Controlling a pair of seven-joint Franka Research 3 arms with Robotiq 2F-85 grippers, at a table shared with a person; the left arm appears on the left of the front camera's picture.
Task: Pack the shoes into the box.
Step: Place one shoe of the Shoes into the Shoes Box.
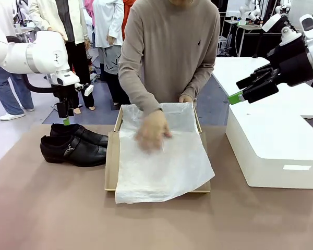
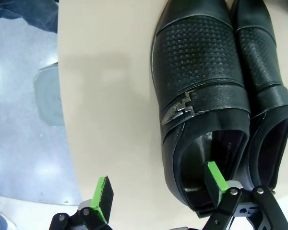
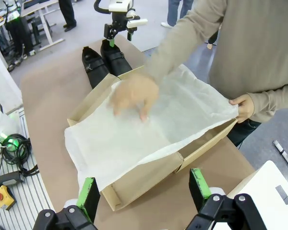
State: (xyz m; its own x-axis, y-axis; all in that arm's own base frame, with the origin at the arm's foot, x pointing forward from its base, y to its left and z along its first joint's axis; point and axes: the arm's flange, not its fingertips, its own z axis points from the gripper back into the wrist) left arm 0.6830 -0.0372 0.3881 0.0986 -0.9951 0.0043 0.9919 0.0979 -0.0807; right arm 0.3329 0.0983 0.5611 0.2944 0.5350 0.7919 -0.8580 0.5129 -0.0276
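Just L of 1 box (image 1: 111,162) sit 2 shoes (image 1: 75,149), side-by-side.

The left gripper (image 1: 66,120) points straight down near the table's (image 1: 52,208) left edge, jaws wide apart. The right gripper (image 1: 238,91) hangs raised above the right edge, jaws spread.

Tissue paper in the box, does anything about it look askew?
Yes. The tissue paper lies crooked, draping over the near edge of the box onto the table, while a person's hand rests on it.
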